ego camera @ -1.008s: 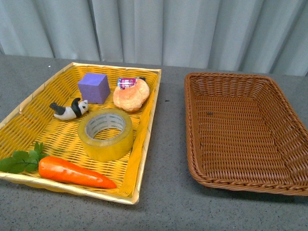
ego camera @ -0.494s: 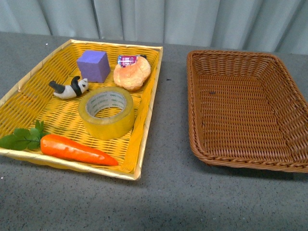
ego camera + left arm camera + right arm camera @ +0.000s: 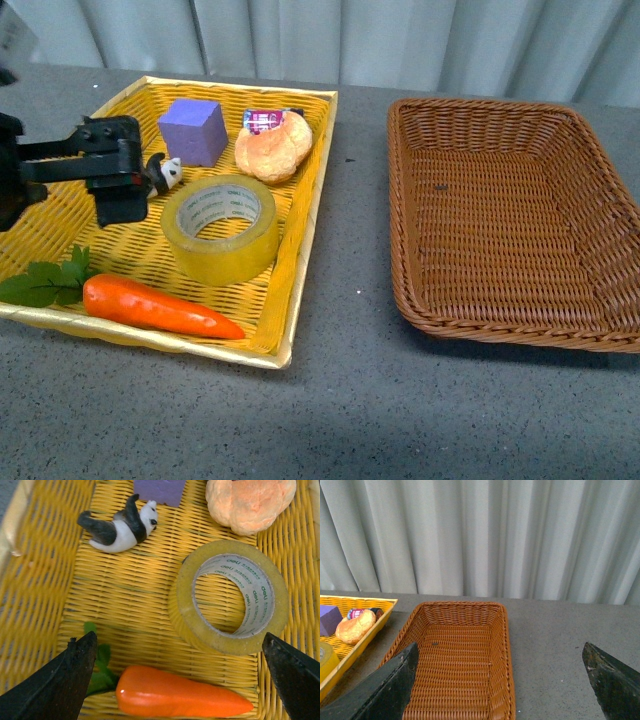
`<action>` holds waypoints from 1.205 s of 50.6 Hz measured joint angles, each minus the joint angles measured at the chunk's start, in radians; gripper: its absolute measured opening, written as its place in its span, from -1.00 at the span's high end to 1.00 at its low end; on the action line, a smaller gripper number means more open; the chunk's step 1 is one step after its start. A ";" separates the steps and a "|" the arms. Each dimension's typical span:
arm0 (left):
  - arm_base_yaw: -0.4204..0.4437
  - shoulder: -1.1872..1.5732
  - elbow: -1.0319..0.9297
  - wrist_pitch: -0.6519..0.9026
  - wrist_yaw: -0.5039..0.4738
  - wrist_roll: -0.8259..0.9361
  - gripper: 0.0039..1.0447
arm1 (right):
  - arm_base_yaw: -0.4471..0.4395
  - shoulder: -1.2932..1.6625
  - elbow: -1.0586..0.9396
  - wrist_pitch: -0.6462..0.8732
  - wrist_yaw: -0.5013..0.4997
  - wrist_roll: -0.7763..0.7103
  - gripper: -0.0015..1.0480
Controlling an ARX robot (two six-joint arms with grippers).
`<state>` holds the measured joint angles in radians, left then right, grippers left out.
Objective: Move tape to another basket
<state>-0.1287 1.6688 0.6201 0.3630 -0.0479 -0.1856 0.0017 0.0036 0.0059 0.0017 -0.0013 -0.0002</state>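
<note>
On the grey surface (image 3: 350,420), left of the brown basket (image 3: 500,332), the yellow tray (image 3: 140,260) holds the tape (image 3: 225,258) lying flat, a seemingly light, stiff, slick-sided roll, probably best pinched across one wall through its core, the left jaws and right jaws both spread wide, holding nothing.

Front camera looks down on tray (image 3: 310,235) and basket (image 3: 500,230).

Our left arm (image 3: 40,165) reaches in level from the left edge of the front view, and the black left end effector (image 3: 120,190) at its tip points downward. In its wrist view the two dark fingers (image 3: 55,685) stand spread wide, gripping nothing. Our right end effector (image 3: 500,680) shows only in its own wrist view, with both fingers (image 3: 615,680) equally wide apart and empty.
</note>
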 joint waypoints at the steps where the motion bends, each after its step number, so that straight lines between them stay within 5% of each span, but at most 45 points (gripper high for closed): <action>1: -0.004 0.019 0.016 -0.002 0.000 0.000 -0.88 | 0.000 0.000 0.000 0.000 0.000 0.000 -0.83; 42: -0.035 0.362 0.290 -0.110 -0.077 -0.047 -0.88 | 0.000 0.000 0.000 0.000 0.000 0.000 -0.83; 61: -0.037 0.369 0.312 -0.141 -0.068 -0.046 0.26 | 0.000 0.000 0.000 0.000 0.000 0.000 -0.83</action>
<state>-0.1661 2.0373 0.9321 0.2218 -0.1162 -0.2314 0.0017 0.0036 0.0059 0.0013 -0.0017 -0.0002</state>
